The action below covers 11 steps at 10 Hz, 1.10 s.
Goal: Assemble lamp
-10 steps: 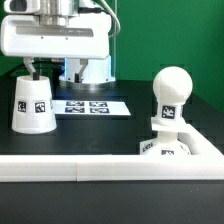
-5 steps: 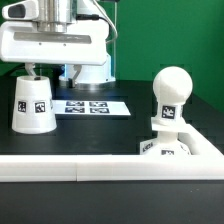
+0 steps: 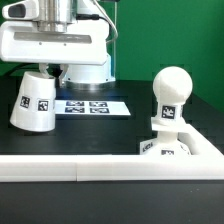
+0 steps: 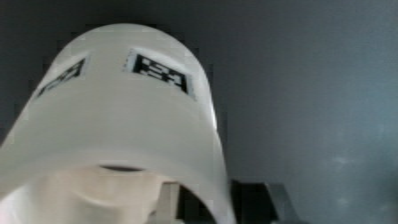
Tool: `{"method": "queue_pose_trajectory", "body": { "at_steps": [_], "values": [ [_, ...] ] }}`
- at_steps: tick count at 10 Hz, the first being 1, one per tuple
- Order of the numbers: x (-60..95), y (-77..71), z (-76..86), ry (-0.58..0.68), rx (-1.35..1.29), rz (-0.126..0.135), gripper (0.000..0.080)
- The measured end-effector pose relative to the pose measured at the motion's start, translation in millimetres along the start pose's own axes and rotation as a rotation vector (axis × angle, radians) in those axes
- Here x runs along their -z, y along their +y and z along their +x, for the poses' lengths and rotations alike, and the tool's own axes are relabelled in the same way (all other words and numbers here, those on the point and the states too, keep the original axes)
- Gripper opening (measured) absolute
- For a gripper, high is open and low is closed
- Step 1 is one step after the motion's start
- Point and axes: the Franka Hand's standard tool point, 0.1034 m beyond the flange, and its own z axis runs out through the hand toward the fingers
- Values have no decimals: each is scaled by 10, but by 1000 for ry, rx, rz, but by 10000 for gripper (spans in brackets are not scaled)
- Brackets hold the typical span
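Note:
The white tapered shade [image 3: 33, 100] with a square tag is at the exterior view's left, tilted off the black table, its narrow top leaning toward the right. My gripper [image 3: 46, 70] comes down from above onto its top rim and is shut on the shade's wall. In the wrist view the shade [image 4: 134, 130] fills the left half of the picture, and a dark finger [image 4: 260, 200] shows beside its wall. The ball-shaped bulb [image 3: 172, 88] stands upright on the stepped square base [image 3: 165, 148] at the exterior view's right, apart from the gripper.
The marker board [image 3: 95, 106] lies flat on the table behind the shade. The robot's white pedestal [image 3: 88, 66] stands at the back. A low white wall [image 3: 70, 168] runs along the table's front and turns up at the right corner round the base.
The shade stood flat on the table before; now it is tilted and raised a little. The gripper has come down slightly. Bulb and base have not moved.

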Motion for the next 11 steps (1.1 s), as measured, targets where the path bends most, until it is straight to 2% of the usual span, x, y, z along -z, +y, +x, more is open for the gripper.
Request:
{"method": "queue_pose_trajectory", "body": {
  "at_steps": [4, 5, 6, 8, 10, 11],
  "values": [
    [0, 0, 0, 0, 0, 0, 44],
    [15, -62, -5, -9, -28, 6, 44],
    [96, -260, 9, -24, -60, 24, 44],
    [292, -622, 143, -48, -105, 50, 44],
    [527, -1005, 409, -70, -183, 68, 44],
    [675, -1207, 599, -81, -213, 77, 45]
  ]
}}
